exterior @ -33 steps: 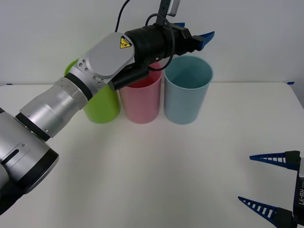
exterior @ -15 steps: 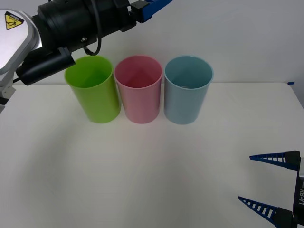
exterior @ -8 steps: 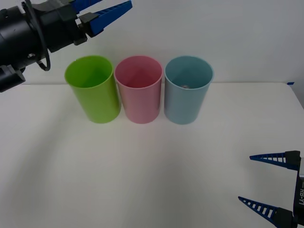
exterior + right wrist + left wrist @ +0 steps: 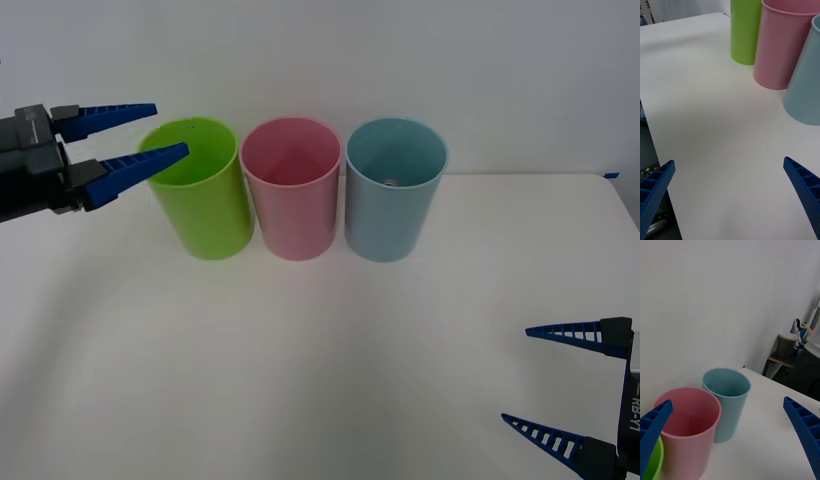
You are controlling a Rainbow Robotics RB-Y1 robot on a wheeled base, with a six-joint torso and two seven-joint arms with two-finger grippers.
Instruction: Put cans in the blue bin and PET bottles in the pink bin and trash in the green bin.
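The left claw [image 4: 132,135] has pulled back from above the blue bin [image 4: 394,190], swinging away across the row over the last couple of seconds, and now hangs released and empty at the far left, its lower fingertip just in front of the green bin's [image 4: 198,190] rim. Something small and silvery lies at the bottom of the blue bin (probably the can's end, though too little of it shows to be sure), so the can appears delivered and the arm looks to be retreating. The right claw [image 4: 565,382] sits parked at the near right corner, spread wide and holding nothing.

The three bins stand upright in a close row at the back of the bench [image 4: 330,350], green, then the pink bin [image 4: 292,190], then blue, nearly touching. No loose bottle or trash lies on the pale, bare surface around them.

Behind is a plain white wall [image 4: 400,60]; the left wrist view catches cluttered furniture [image 4: 790,348] off in the room's corner.
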